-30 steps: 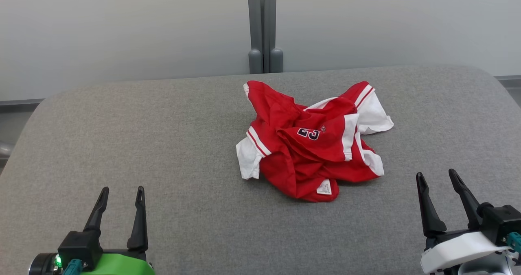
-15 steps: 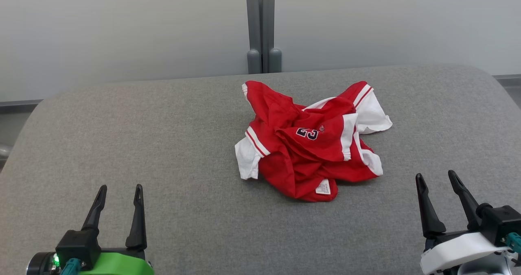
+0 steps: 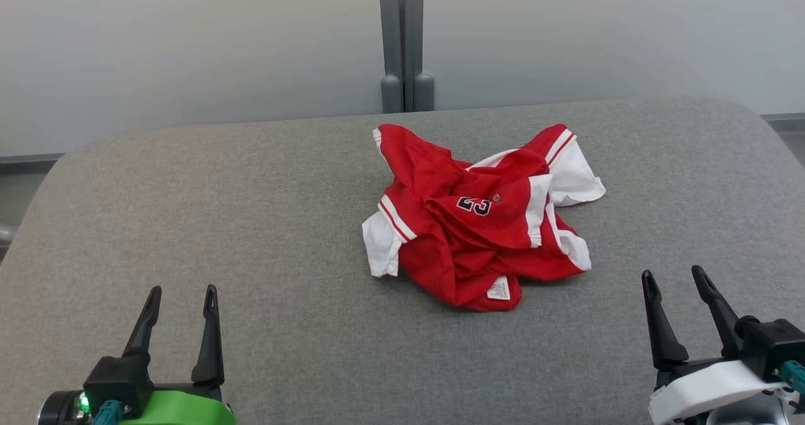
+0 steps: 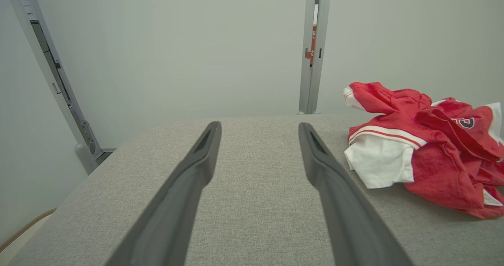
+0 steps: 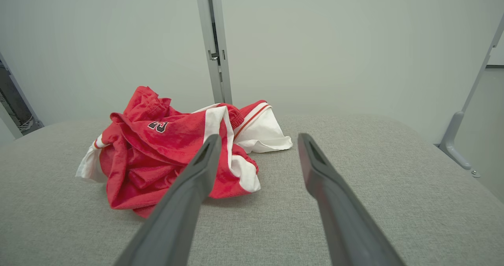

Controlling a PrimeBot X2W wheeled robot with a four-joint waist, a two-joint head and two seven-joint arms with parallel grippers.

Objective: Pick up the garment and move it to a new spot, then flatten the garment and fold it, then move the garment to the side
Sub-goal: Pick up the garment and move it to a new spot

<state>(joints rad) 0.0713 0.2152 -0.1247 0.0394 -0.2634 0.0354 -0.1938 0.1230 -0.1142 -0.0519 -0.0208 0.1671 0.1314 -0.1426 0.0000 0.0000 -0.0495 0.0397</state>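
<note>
In the head view, the left gripper (image 3: 182, 290) is at the lower left with its two fingers apart and nothing between them. The right gripper (image 3: 673, 273) is at the lower right, also spread and empty. The garment (image 3: 478, 224), a crumpled red and white piece with a dark number on it, lies on the grey table (image 3: 251, 224). It is ahead of both grippers and between them, nearer to the right one, and touches neither.

In the left wrist view, the left gripper's fingers (image 4: 189, 187) stand wide over bare table. The garment (image 4: 433, 156) lies ahead and to their right, with a white part closest.

In the right wrist view, the right gripper (image 5: 258, 136) is spread apart too. The garment (image 5: 157, 148) lies ahead and to its left, and one finger partly covers the garment's near edge.
</note>
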